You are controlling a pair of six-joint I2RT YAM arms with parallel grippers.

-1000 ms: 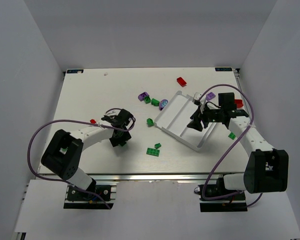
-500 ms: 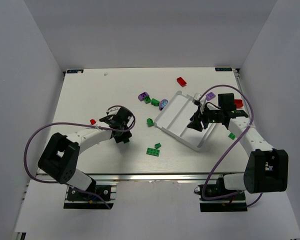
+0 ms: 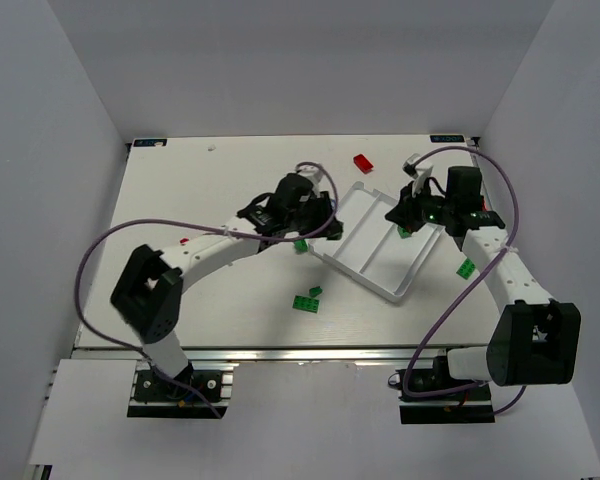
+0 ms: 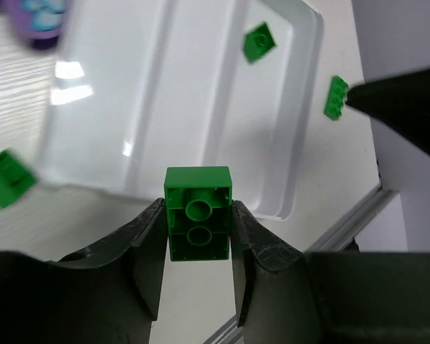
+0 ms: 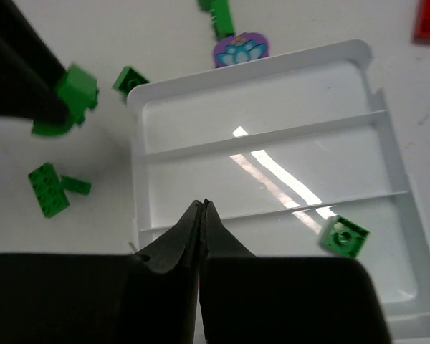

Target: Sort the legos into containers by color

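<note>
My left gripper is shut on a green lego, gripped by its sides and held above the table just short of the white tray's near rim. From above, the left gripper is at the left corner of the tray. My right gripper is shut with nothing in it, above the tray; from above, the right gripper hangs over its far right part. One green lego lies in the compartment nearest the right arm.
Loose on the table are a red brick, two green bricks, a green brick by the tray's corner, a green plate right of the tray, a small red piece and a purple flower piece.
The left arm has swung from the table's left middle to the tray's left corner, carrying the green lego. The right gripper has pulled back towards the tray's far end and shut.
</note>
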